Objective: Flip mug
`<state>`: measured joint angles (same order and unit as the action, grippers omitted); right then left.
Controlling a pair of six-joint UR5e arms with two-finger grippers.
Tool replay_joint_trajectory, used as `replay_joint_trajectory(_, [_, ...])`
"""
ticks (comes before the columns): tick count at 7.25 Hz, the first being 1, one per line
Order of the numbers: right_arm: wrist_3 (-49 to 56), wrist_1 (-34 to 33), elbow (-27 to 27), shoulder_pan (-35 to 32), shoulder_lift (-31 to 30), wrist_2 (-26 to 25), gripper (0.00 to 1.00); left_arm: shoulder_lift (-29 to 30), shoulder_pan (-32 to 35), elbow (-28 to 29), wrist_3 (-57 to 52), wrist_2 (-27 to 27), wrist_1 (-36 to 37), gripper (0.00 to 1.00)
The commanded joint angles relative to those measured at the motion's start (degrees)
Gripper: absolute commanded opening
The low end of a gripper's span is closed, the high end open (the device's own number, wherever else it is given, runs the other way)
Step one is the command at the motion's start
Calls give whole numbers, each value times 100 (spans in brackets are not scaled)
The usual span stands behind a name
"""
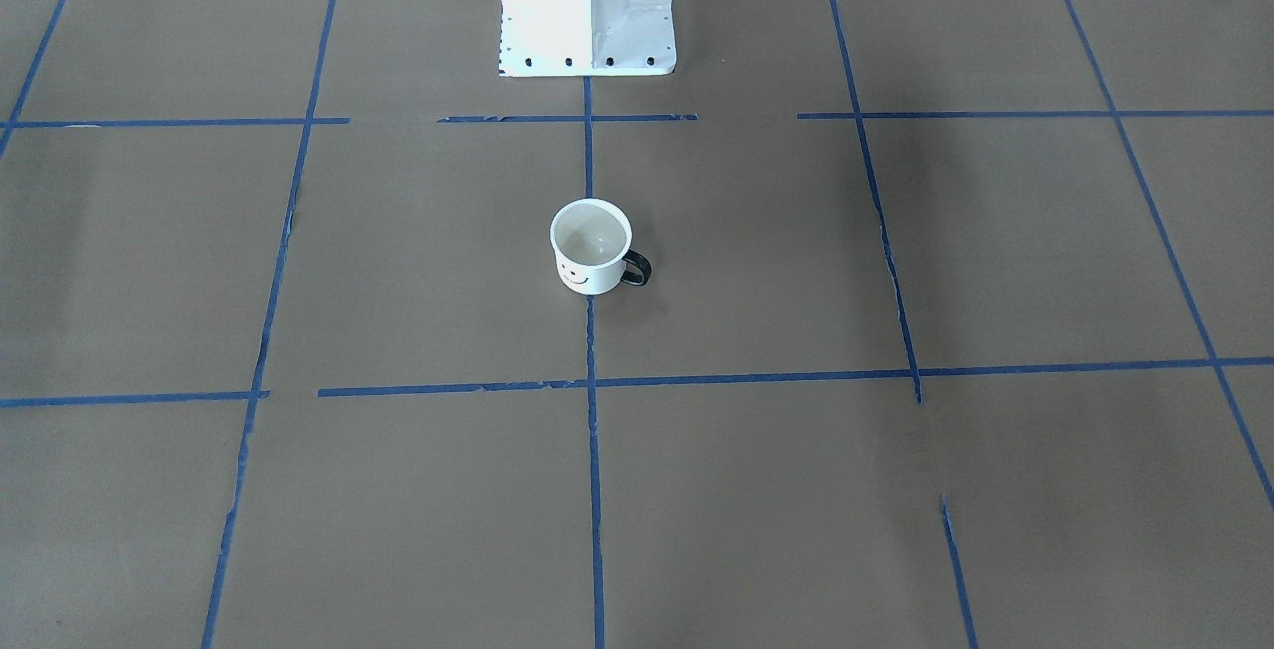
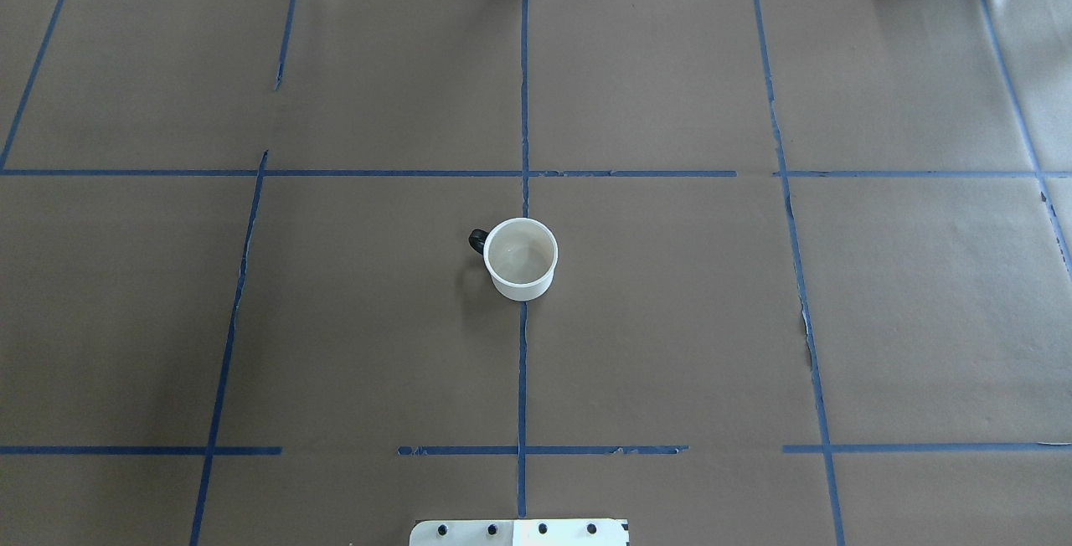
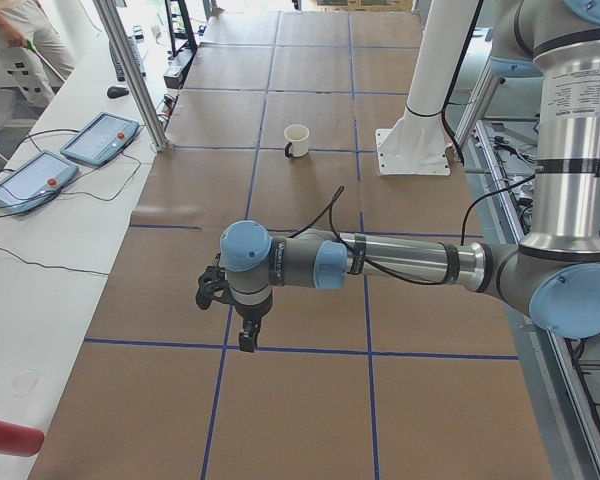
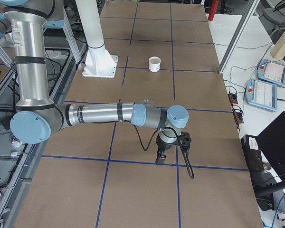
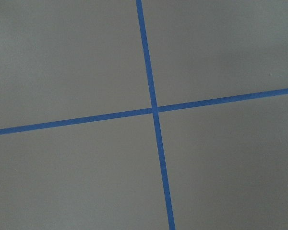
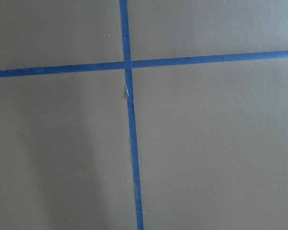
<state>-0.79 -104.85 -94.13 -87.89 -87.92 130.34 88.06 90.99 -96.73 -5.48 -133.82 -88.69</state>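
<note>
The small white mug stands upright with its opening up, at the middle of the brown paper-covered table. Its black smiley face points away from the robot, and its black handle points to the robot's left. The mug also shows in the overhead view, the left side view and the right side view. My left gripper hangs over the table far to the mug's left. My right gripper hangs far to its right. I cannot tell whether either is open or shut. Both wrist views show only paper and blue tape.
The white robot pedestal stands behind the mug on the robot's side. Blue tape lines form a grid on the table. Teach pendants and cables lie on the white bench beyond the far edge, next to metal posts.
</note>
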Motion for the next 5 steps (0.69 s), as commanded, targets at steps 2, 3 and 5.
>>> replay_joint_trajectory(2, [0, 0, 0, 0, 3, 0, 100, -17, 6, -21, -14, -4, -34, 100])
replay_joint_trajectory(3, [0, 0, 0, 0, 3, 0, 100, -9, 6, -13, -14, -4, -34, 100])
replay_joint_trajectory(5, [0, 0, 0, 0, 3, 0, 100, -17, 6, 5, -6, -12, -243, 100])
